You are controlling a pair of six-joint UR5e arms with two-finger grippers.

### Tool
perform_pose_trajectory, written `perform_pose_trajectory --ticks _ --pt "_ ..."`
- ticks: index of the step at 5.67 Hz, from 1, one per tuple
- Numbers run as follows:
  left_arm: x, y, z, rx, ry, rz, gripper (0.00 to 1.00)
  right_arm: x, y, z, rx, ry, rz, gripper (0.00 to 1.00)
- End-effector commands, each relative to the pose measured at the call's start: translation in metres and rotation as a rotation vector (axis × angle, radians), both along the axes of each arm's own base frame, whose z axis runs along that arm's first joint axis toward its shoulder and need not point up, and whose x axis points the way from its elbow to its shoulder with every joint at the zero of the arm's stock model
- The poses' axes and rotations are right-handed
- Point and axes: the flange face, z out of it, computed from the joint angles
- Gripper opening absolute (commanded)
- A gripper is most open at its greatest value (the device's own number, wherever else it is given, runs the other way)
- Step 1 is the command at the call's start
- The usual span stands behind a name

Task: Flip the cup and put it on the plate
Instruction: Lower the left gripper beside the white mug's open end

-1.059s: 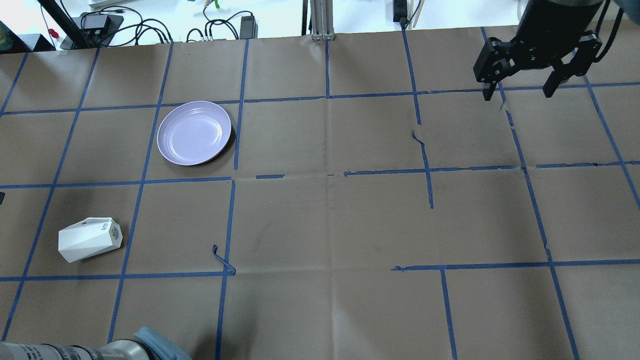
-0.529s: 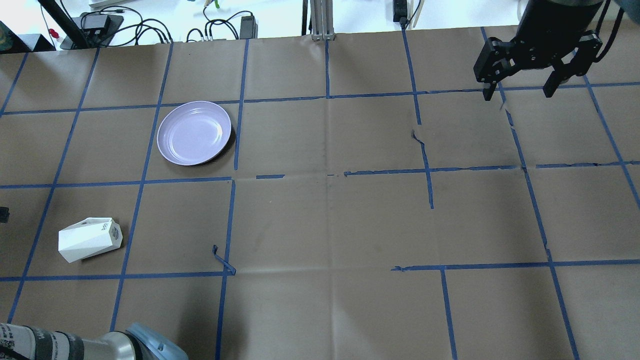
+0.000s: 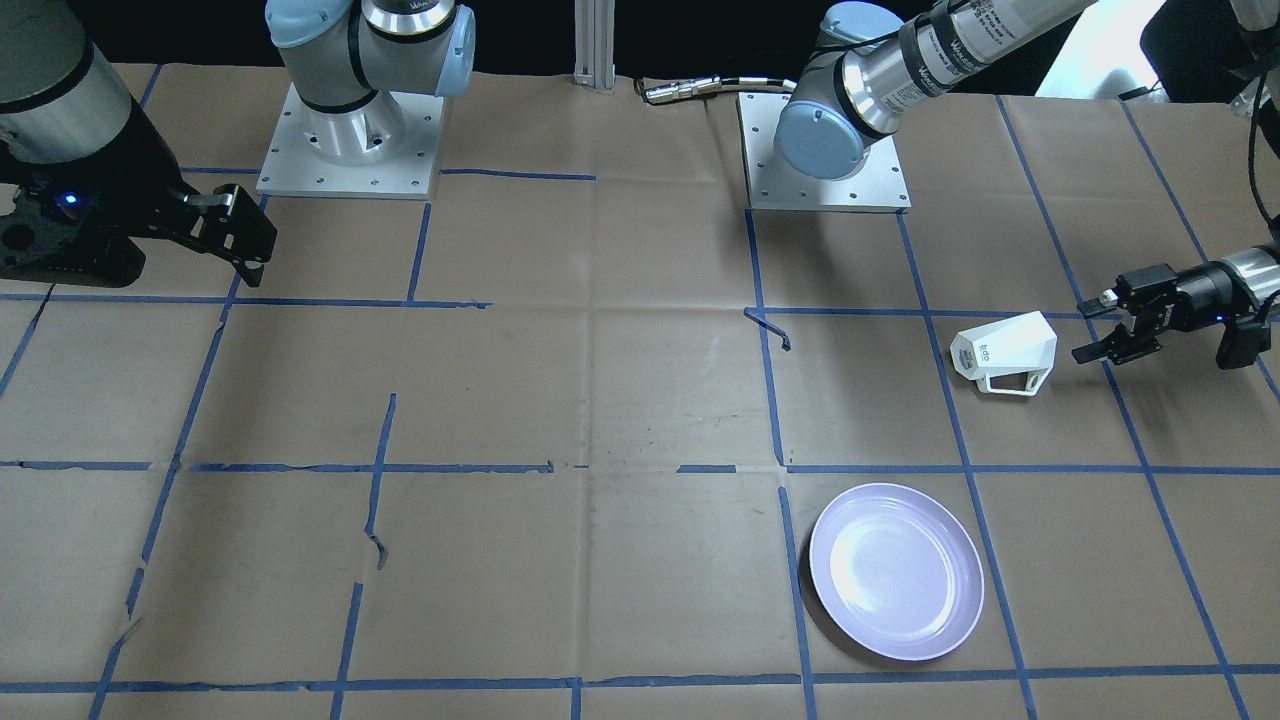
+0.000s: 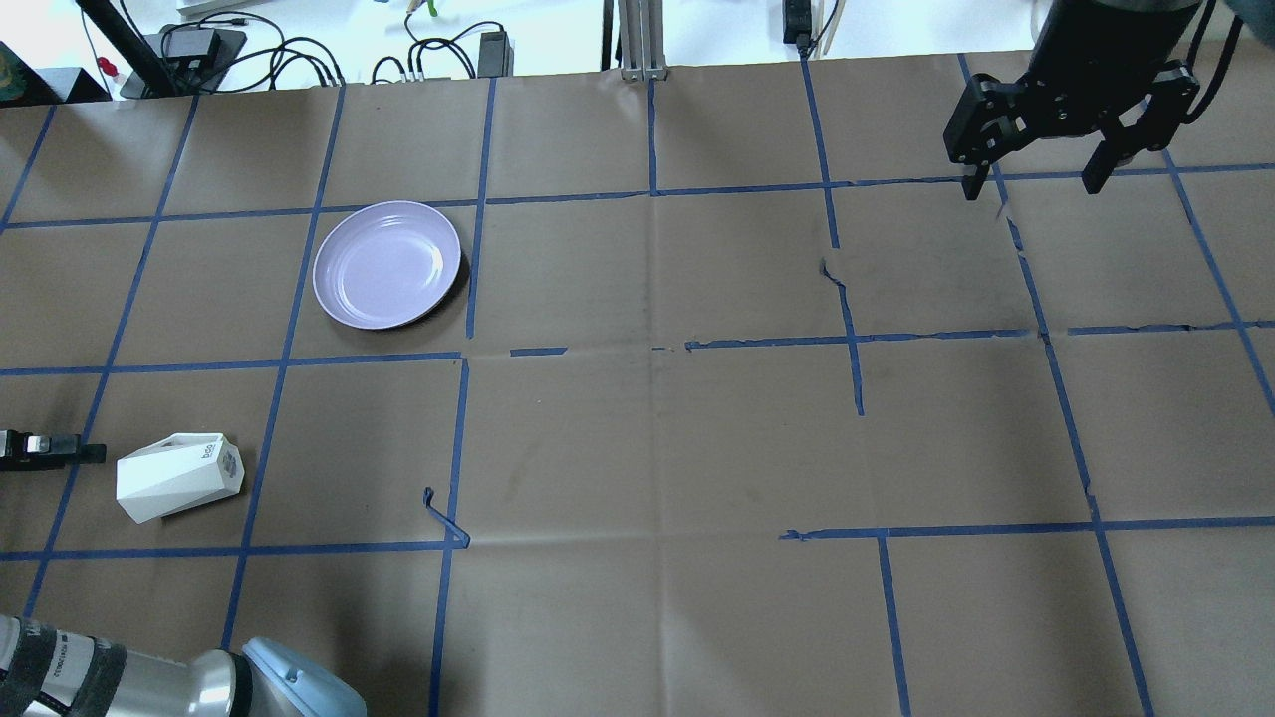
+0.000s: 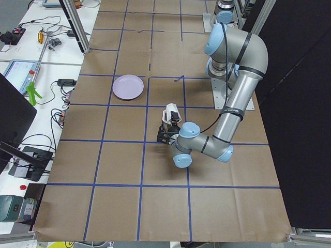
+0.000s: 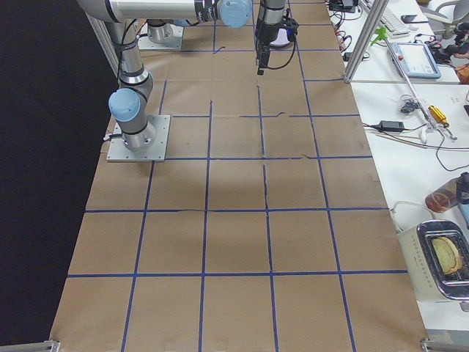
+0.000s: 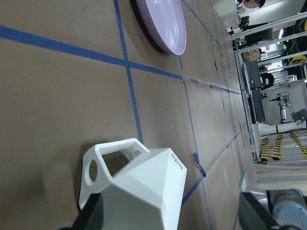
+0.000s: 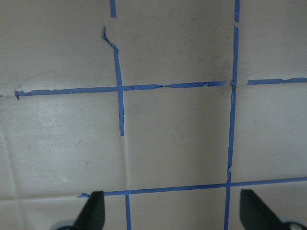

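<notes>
Our left gripper lies low and level over the table, jaws spread wide, its mouth turned toward the cup. The fingertips stand just beside the cup's wide rim and we see a small gap between them, so nothing is held. The cup lies on its side on the brown paper table. Its narrow printed base points toward the table's middle and its angular handle faces the plate's side. The lavender plate sits upright in the next taped square, well apart from the cup, on the side far from our base. Our right gripper hangs over the far right part of the table, jaws wide and holding nothing.
</notes>
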Motion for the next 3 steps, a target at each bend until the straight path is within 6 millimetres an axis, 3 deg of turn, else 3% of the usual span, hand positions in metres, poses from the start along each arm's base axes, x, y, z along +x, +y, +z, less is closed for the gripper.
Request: perform_pose_trajectory --ticks 1,3 --pt "-0.014 0.005 -0.006 0.046 0.163 0.078 0.98 0.000 0.000 0.000 -0.001 0.000 0.000 1.00" --pt "-0.014 0.008 -0.038 0.078 0.227 0.088 0.97 0.000 0.000 0.000 -0.001 0.000 0.000 1.00"
